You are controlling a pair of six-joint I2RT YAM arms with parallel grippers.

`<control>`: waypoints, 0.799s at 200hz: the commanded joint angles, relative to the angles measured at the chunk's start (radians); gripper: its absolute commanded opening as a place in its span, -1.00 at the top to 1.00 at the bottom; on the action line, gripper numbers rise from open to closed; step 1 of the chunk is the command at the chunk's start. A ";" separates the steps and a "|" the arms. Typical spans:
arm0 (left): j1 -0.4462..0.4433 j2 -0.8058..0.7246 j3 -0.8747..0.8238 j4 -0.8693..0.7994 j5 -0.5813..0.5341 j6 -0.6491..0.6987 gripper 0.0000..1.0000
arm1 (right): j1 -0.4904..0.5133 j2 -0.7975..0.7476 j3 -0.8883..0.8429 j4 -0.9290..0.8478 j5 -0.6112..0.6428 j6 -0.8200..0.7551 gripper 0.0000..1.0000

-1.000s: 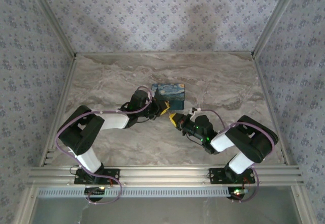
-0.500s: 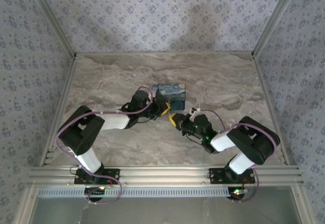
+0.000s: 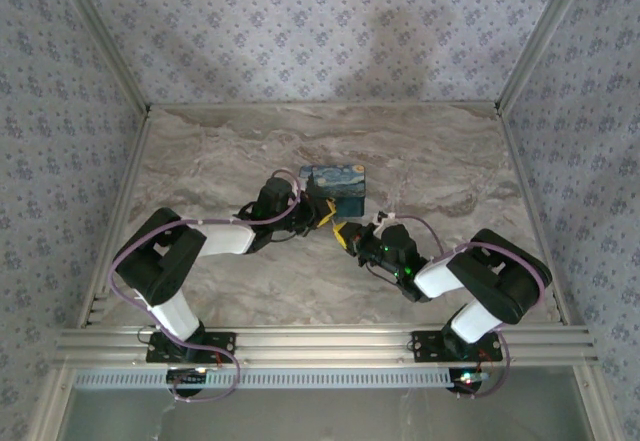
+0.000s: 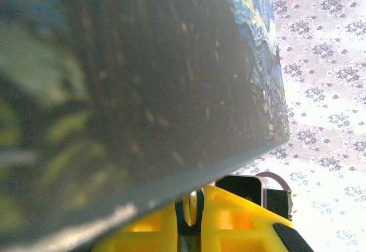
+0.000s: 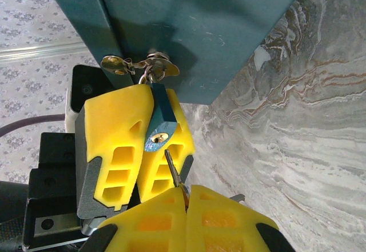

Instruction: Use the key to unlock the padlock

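The padlock is a small teal block with a brass keyhole facing my right wrist camera. It hangs from the metal hasp of the blue painted tin. My left gripper is shut on the padlock, one yellow finger on each side of it. My right gripper is shut on the key. The key's blade points up at the keyhole, and its tip lies just below it, outside. In the left wrist view, a sliver of the padlock shows between the yellow fingers under the tin.
The tin stands on the marble tabletop just beyond both grippers. Patterned walls close in the back and sides. The two grippers meet tip to tip at the middle of the table.
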 commanded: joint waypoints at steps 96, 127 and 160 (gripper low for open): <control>-0.015 -0.017 -0.001 0.067 0.015 -0.011 0.84 | -0.006 -0.026 0.017 -0.003 0.035 0.002 1.00; -0.014 -0.015 -0.005 0.069 0.016 -0.013 0.85 | -0.007 -0.035 0.016 -0.003 0.040 0.000 1.00; -0.015 -0.017 -0.009 0.076 0.013 -0.015 0.85 | -0.010 -0.048 0.014 -0.025 0.045 -0.005 1.00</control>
